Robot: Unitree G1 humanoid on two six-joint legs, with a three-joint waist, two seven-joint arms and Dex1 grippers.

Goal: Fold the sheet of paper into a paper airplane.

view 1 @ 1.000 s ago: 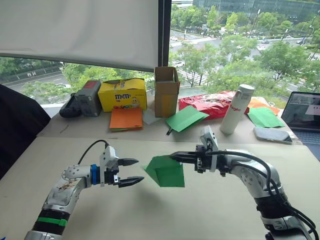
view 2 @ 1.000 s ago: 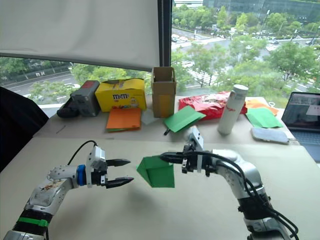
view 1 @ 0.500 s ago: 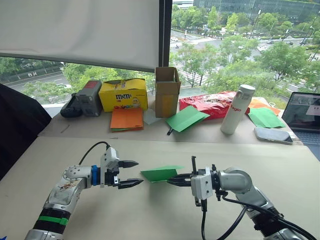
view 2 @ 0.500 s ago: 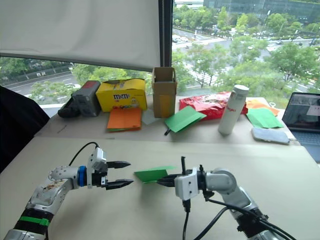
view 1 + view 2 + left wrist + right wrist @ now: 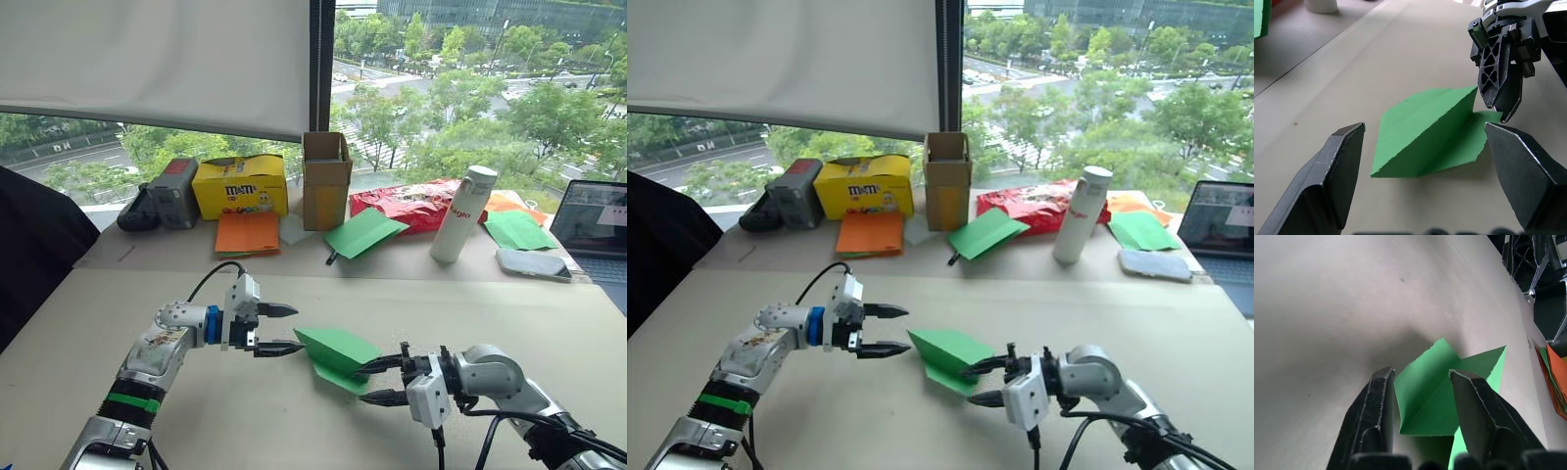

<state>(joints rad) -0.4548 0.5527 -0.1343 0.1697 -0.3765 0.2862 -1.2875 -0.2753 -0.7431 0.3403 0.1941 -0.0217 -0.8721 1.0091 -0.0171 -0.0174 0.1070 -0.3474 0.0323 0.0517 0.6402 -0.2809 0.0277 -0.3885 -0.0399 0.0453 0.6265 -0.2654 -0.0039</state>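
The paper [image 5: 338, 354] lies on the table [image 5: 490, 304] between my two grippers, folded into a layered green wedge with a raised flap, not yet a narrow pointed plane; I judge the early folds are in and the wing folds and final sharpening remain. My right gripper [image 5: 380, 381] sits at the paper's near edge, fingers parted with one resting on the sheet, gripping nothing. My left gripper [image 5: 282, 328] hovers just beside the far corner, fingers wide apart and empty. My left wrist view shows the centre crease and the lifted flap; my right wrist view shows the flap's torn-looking edge between my fingers [image 5: 1371, 416].
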